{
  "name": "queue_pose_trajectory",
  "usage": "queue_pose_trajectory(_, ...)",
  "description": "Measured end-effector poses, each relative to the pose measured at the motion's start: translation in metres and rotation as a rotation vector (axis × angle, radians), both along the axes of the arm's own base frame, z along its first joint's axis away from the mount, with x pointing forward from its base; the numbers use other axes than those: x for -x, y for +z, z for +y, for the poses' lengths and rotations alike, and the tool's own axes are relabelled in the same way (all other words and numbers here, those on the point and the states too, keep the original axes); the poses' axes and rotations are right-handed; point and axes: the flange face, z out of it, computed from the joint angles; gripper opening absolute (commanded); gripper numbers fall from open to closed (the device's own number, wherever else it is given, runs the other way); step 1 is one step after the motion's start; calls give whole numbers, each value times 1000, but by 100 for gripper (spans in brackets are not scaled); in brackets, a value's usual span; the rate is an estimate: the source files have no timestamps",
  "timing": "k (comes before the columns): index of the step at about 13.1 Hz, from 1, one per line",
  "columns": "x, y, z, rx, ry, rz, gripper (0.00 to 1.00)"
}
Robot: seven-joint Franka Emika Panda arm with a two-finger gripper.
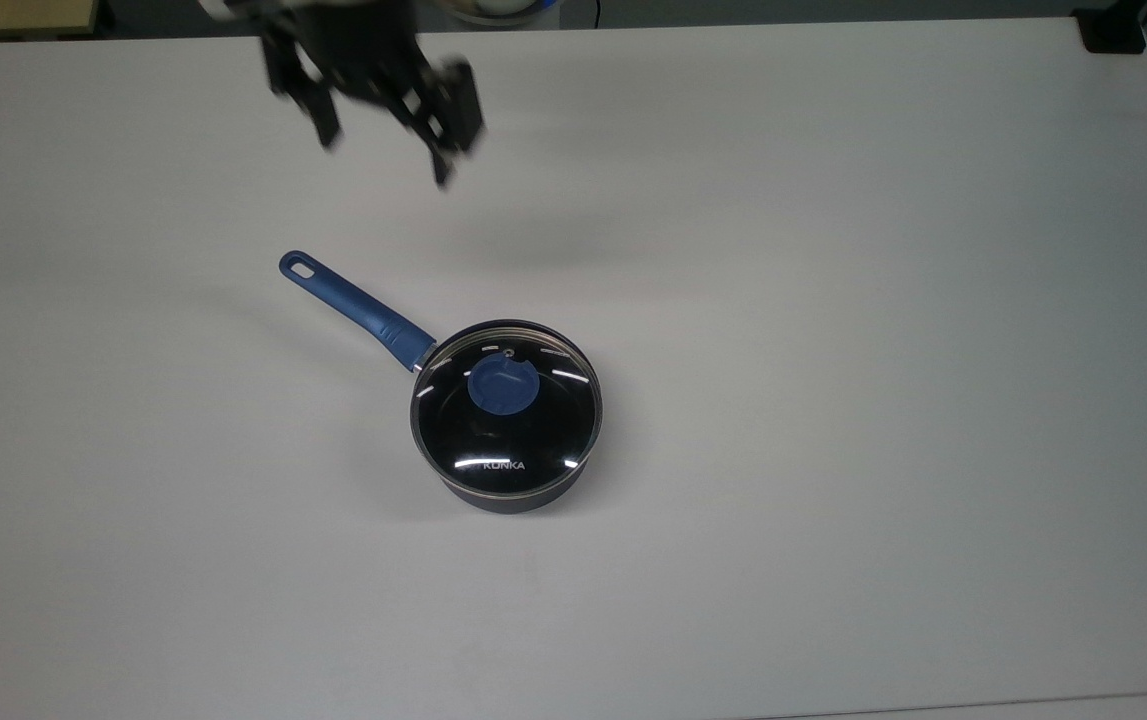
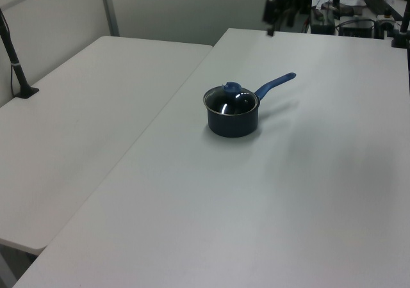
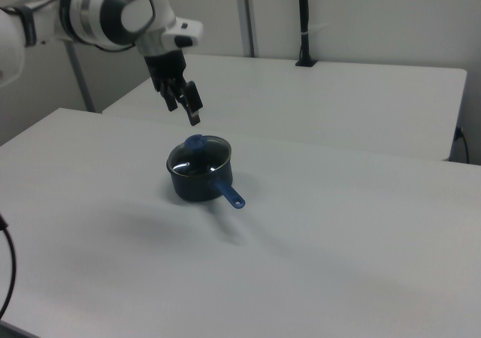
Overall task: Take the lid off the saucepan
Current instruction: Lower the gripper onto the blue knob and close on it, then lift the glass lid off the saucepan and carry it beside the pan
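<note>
**Gripper open and empty, high above the table; lid on the saucepan**

The gripper (image 1: 385, 160) hangs in the upper left of the top view, its two black fingers (image 1: 325, 125) spread wide apart with nothing between them. In the right view the gripper (image 3: 184, 110) sits in the upper left of the frame, above and apart from the pot.

The lid (image 1: 506, 408) lies flat on the saucepan (image 1: 508, 500), just below the centre of the top view, its blue knob (image 1: 502, 387) uppermost and the white lettering toward the frame's bottom. The saucepan's blue handle (image 1: 353, 306) points to the upper left of the top view, toward the gripper. The pot stands on the white table (image 1: 883, 350). In the left view the saucepan (image 2: 233, 122) is near the centre, a second white table (image 2: 83, 121) adjoining at the left.
</note>
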Motion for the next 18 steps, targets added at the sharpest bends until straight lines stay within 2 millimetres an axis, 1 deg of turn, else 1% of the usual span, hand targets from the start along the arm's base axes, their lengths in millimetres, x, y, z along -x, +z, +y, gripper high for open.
queue_pose_trajectory(1,-19,-22,18,-2,-20,-40,100)
queue_pose_trajectory(3,-52,-66,40,-4,-28,-117,100)
queue_pose_trajectory(5,-72,-100,53,-3,-30,-137,100)
queue_pose_trajectory(6,-79,-111,58,-1,-25,-129,100)
queue_pose_trajectory(8,-85,-125,67,2,-17,-117,100)
queue_pose_trajectory(10,-86,-137,76,-2,-40,-102,100)
queue_pose_trajectory(11,-87,-144,81,-3,-46,-96,94)
queue_pose_trajectory(12,-89,-148,85,-6,-53,-102,83)
queue_pose_trajectory(13,-90,-153,86,0,-55,-105,65)
queue_pose_trajectory(15,-92,-161,86,17,-53,-103,57)
queue_pose_trajectory(16,-92,-160,85,19,-63,-105,52)
queue_pose_trajectory(18,-92,-161,86,18,-78,-105,51)
